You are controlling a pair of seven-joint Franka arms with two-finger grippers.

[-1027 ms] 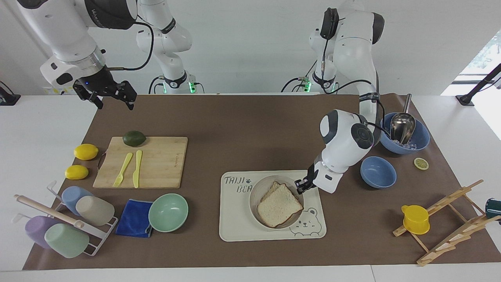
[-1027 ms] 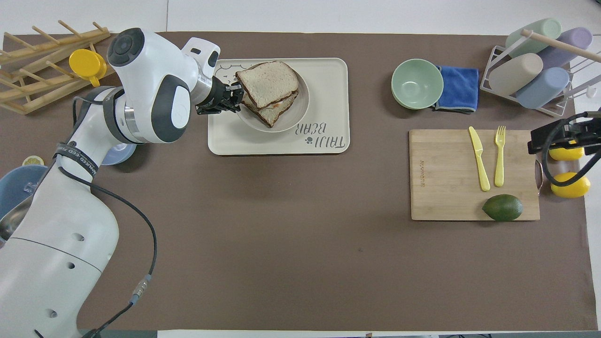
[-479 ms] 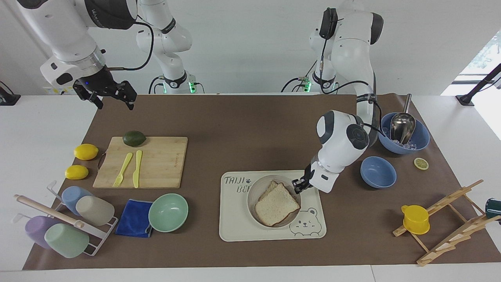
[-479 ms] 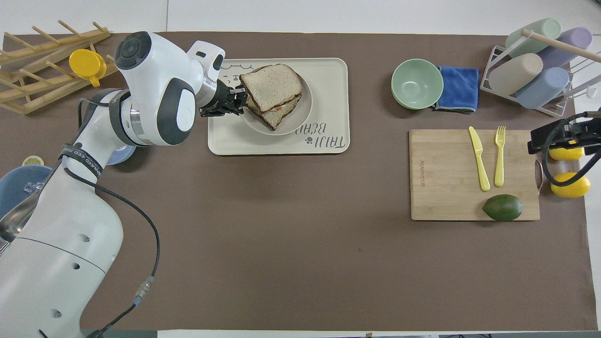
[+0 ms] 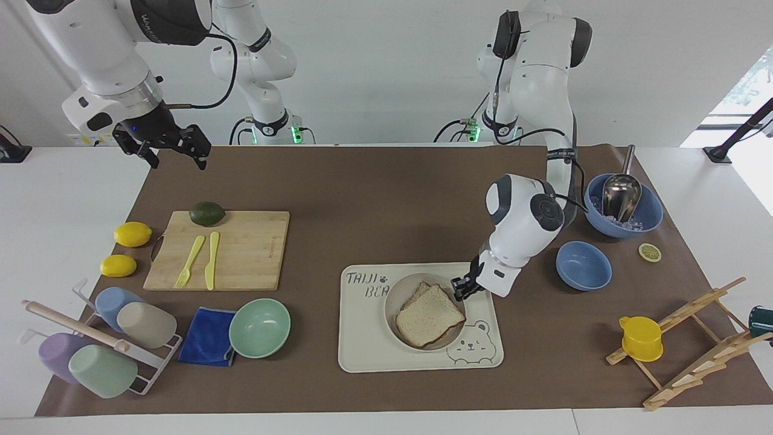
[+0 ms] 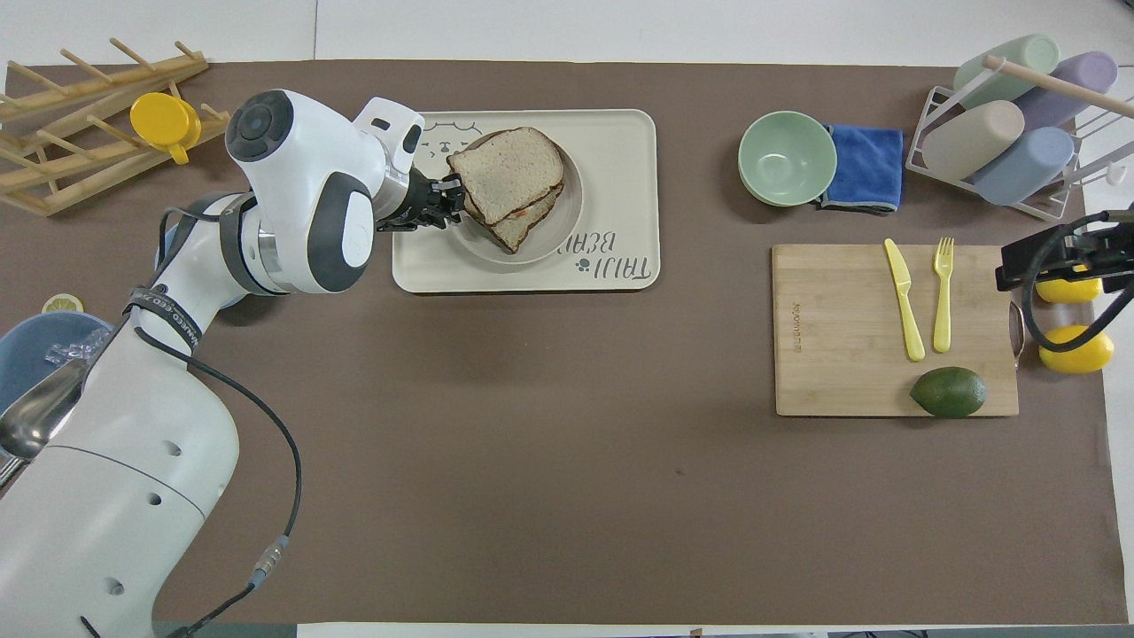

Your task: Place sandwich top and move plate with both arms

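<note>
The sandwich top (image 5: 430,315) lies on a lower slice in the plate (image 5: 390,309), which sits on the bear-printed tray (image 5: 362,347). In the overhead view the sandwich top (image 6: 507,173) covers much of the plate (image 6: 572,208) on the tray (image 6: 620,142). My left gripper (image 5: 460,289) is opening at the plate's rim at the side toward the left arm's end; it also shows in the overhead view (image 6: 446,200). My right gripper (image 5: 175,154) waits open and empty in the air over the table corner at the right arm's end.
A cutting board (image 5: 241,254) holds an avocado (image 5: 207,213), a fork and a knife, with two lemons (image 5: 132,234) beside it. A green bowl (image 5: 259,327), a blue cloth and a cup rack (image 5: 90,344) stand nearby. Blue bowls (image 5: 583,264) and a wooden rack (image 5: 694,338) are at the left arm's end.
My left arm has shifted a little with the plate's rim in its gripper; the plate and sandwich have shifted slightly on the tray and look a bit lower. The right arm has not moved.
</note>
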